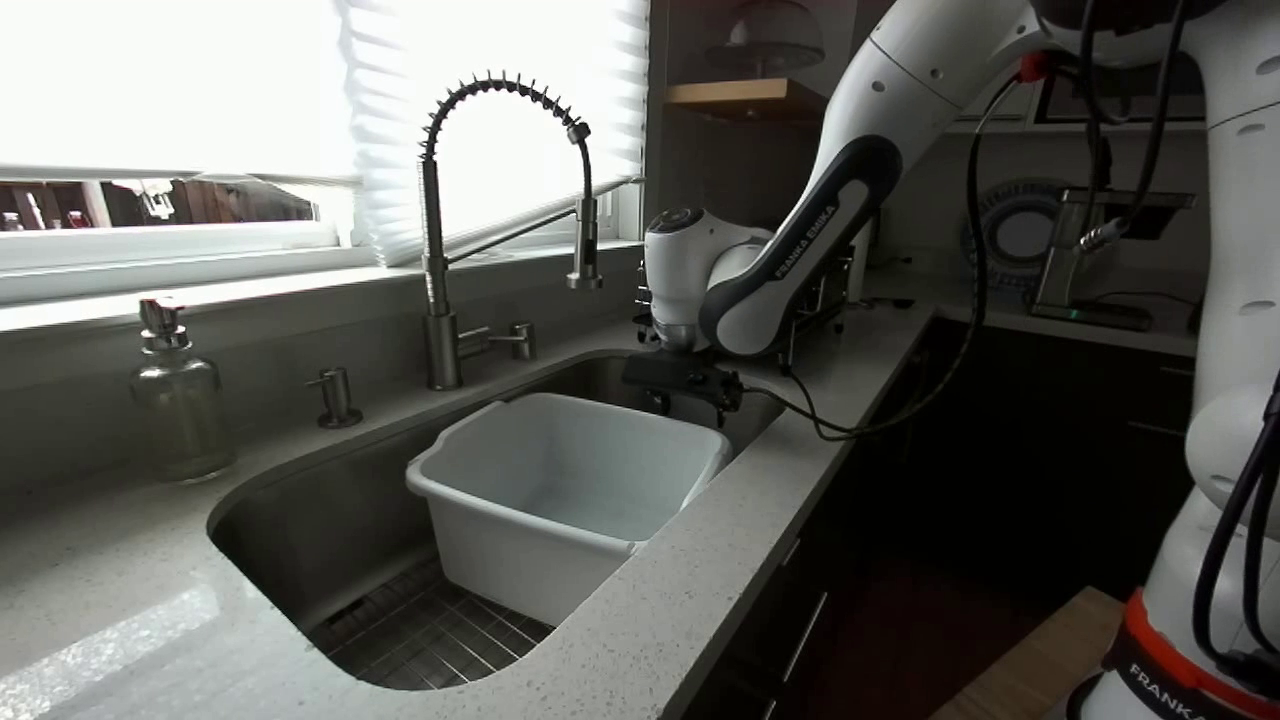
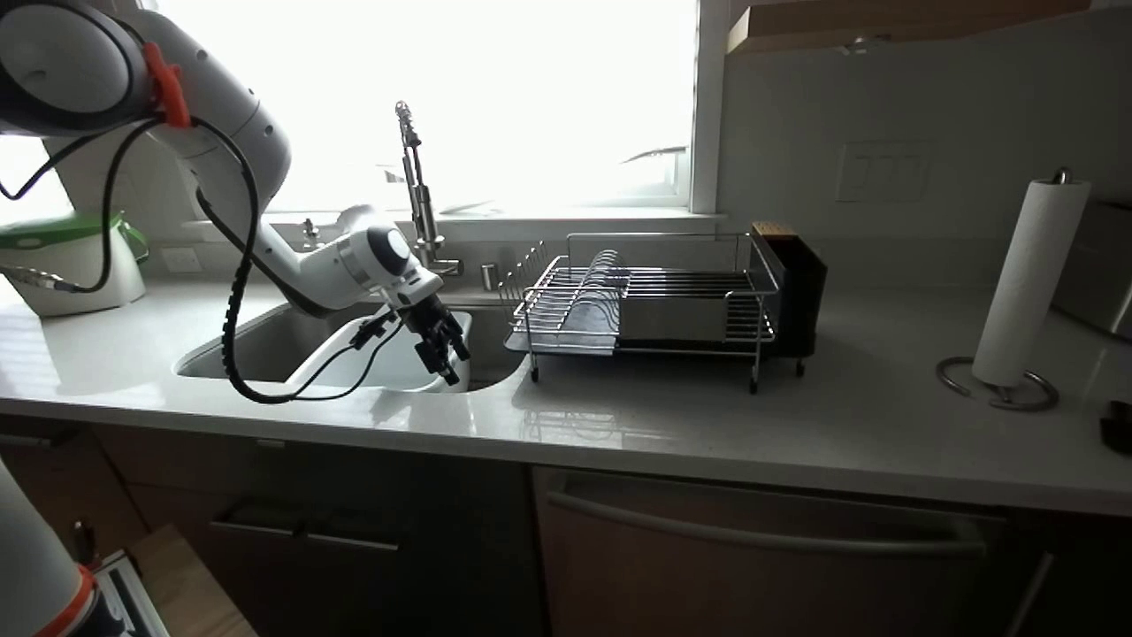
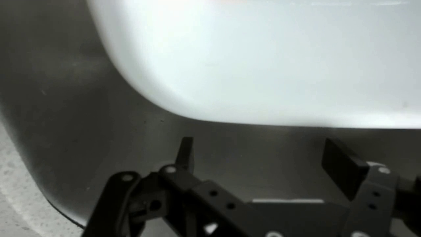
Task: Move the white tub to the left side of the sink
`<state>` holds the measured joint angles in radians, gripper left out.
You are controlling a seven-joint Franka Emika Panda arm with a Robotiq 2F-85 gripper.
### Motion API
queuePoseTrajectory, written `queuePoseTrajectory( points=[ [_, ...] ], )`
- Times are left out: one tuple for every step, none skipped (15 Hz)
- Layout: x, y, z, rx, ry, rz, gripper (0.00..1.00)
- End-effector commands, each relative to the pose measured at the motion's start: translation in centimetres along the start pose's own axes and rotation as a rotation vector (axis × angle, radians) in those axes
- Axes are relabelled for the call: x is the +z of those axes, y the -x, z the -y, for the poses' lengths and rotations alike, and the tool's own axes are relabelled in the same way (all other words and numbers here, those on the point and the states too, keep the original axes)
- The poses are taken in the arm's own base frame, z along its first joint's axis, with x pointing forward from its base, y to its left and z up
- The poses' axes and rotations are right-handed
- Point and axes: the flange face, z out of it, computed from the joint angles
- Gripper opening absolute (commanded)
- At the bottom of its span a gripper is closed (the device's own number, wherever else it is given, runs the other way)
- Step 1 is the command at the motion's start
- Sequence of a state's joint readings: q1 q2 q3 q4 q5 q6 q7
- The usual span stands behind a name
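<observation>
Daylight from the window burns out to plain white in both exterior views, while the cabinets below the front edge of the surface fall to near-black. Glare whitens the surface toward its left edge, and faint reflections of the dish rack shine near its front edge. The wrist view is soft, the white tub washed out, the end effector dark and blurred.

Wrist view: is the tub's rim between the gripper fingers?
No, the gripper is open with only the sink between its tips, and the white tub lies beyond them.
</observation>
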<state>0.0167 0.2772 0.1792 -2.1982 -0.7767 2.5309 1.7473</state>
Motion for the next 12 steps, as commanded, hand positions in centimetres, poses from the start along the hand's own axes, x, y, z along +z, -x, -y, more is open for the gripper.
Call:
queuePoseTrajectory(
  points=[
    [1.3, 0.6, 1.5, 0.012, -0.001, 0.029, 1.00],
    [1.5, 1.0, 1.7, 0.017, 0.007, 0.045, 1.00],
    [1.7, 1.4, 1.8, 0.021, 0.010, 0.067, 1.00],
    [1.9, 1.8, 1.9, 0.029, 0.016, 0.091, 1.00],
    [2.0, 2.0, 2.0, 0.041, 0.022, 0.121, 1.00],
    [2.1, 2.2, 2.1, 0.049, 0.027, 0.156, 1.00],
    [2.1, 2.5, 2.2, 0.060, 0.036, 0.195, 1.00],
    [1.9, 2.8, 2.3, 0.066, 0.042, 0.241, 1.00],
    [1.5, 3.3, 2.4, 0.072, 0.046, 0.294, 1.00],
    [1.1, 3.5, 2.6, 0.081, 0.046, 0.333, 1.00],
    [0.7, 4.0, 2.9, 0.079, 0.044, 0.369, 1.00],
    [0.5, 4.5, 3.1, 0.077, 0.045, 0.397, 1.00]
  ],
)
